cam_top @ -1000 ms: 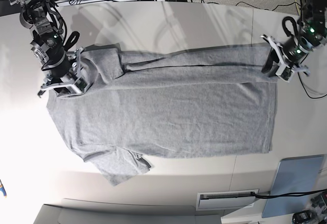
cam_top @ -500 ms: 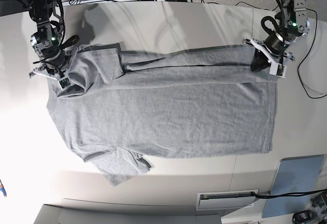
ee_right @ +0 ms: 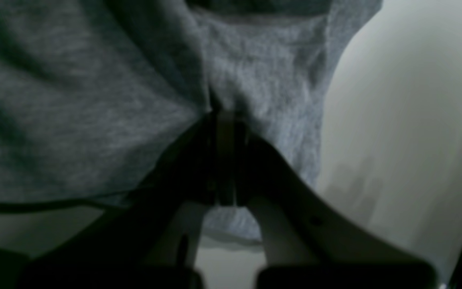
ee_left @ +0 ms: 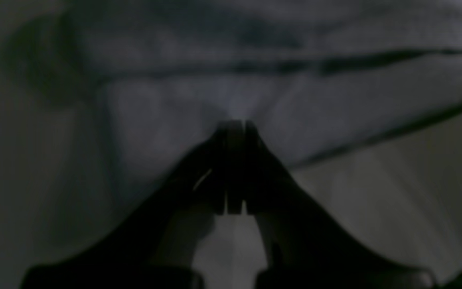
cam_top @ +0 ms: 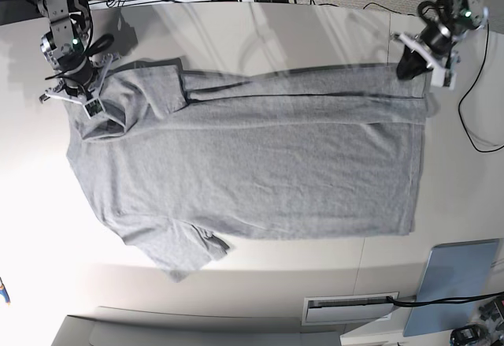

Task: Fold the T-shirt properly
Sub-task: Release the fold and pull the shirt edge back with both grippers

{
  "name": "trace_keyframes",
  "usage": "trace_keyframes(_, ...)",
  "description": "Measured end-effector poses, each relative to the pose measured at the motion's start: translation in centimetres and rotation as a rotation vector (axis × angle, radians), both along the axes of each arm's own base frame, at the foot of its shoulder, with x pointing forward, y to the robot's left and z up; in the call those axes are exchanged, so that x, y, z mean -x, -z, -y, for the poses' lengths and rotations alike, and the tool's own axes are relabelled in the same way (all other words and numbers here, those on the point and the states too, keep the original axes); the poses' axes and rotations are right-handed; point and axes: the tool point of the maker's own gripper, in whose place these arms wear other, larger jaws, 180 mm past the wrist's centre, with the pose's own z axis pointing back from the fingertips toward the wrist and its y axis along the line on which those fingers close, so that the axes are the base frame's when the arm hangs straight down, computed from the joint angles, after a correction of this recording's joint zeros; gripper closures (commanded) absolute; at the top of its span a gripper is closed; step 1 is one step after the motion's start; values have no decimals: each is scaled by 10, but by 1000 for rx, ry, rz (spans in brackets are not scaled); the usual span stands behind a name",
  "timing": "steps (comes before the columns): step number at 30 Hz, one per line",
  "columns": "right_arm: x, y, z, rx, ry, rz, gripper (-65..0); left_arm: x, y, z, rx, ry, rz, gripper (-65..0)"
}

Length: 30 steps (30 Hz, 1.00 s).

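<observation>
Grey cotton T-shirt (cam_top: 260, 165) lies spread on the counter (cam_top: 236, 31), plain side up. Left gripper (cam_top: 413, 67) and right gripper (cam_top: 88, 102) each have jaws clamped on its far edge, at hem and shoulder, probably to lift that long edge for a lengthwise fold.

The T-shirt (cam_top: 260, 165) lies spread on the pale table (cam_top: 252, 31), plain grey side up, its far long edge folded over in a narrow band. The right gripper (cam_top: 85, 103) sits at the shoulder end, its tips pressed into bunched cloth, with the folded-over sleeve just beside it toward the shirt's middle. The left gripper (cam_top: 411, 68) sits at the hem end, on the corner of the folded band, and the cloth rises slightly to it. Well away from both grippers, at the near edge, a blue-grey board (cam_top: 457, 283) lies beside a white slotted panel (cam_top: 350, 308).
</observation>
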Motion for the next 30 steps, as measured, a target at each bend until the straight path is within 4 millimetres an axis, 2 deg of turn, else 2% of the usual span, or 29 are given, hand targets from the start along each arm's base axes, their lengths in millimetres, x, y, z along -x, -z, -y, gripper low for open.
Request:
trace_keyframes(5,24,-2,0,49,-29,-42,0,20,1,-9,-5,14,-34,0)
trace_keyframes(8,33,-3,-2,57,-37,-57,0,21,1,-8,-8,29,-47,0)
trace_keyframes(12,34,-3,-2,57,-36,-58,0,19,-10,0,-14,66,-62,0)
trace_keyframes(14,34,-2,-2,57,-35,-59,0,2,-36,8,14,76,21,0)
trace_keyframes(16,34,-2,-2,56,-35,-58,0,-26,-70,14,26,65,139,0)
trace_keyframes(18,34,-2,-2,56,-35,-58,0,-52,-92,15,22,48,224,0)
trace_keyframes(20,34,-2,-2,56,-35,-58,0,-60,-84,17,-1,48,202,0)
trace_keyframes(22,34,-2,-2,56,-35,-59,0,-59,-63,23,-2,44,146,0)
trace_keyframes(24,34,-2,-2,56,-35,-58,0,-57,-46,37,27,57,105,0)
trace_keyframes(26,34,-2,-2,56,-35,-59,0,-63,-39,46,44,62,99,0)
trace_keyframes(28,34,-2,-2,56,-35,-59,0,-64,-29,42,42,29,79,0)
trace_keyframes(30,34,-2,-2,56,-35,-59,0,-51,-11,36,12,23,14,0)
